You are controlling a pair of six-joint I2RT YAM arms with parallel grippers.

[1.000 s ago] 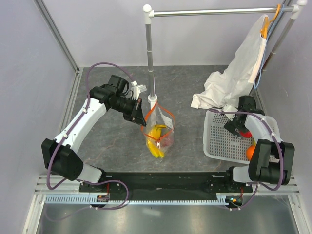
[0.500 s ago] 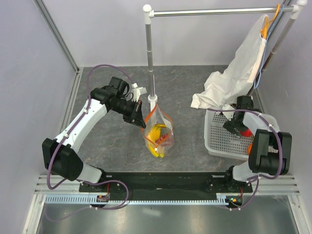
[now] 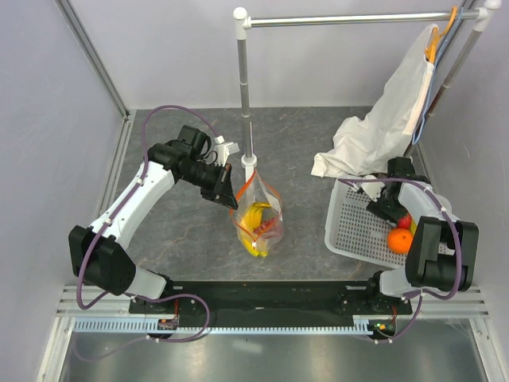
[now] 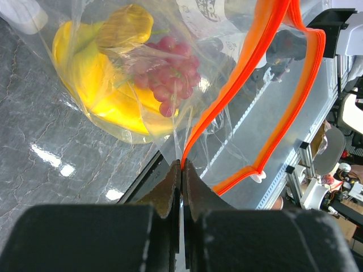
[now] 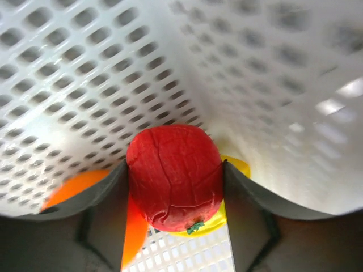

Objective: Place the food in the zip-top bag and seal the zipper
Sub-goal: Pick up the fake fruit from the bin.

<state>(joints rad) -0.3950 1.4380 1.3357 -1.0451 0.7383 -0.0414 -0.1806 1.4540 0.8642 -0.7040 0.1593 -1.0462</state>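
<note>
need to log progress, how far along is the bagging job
Done: banana and grapes are in the bag, which the left gripper holds by its zipper. In hand: the right gripper clamps the red fruit in the basket. Left: bag it, the orange and the yellow food, then close the open zipper.
</note>
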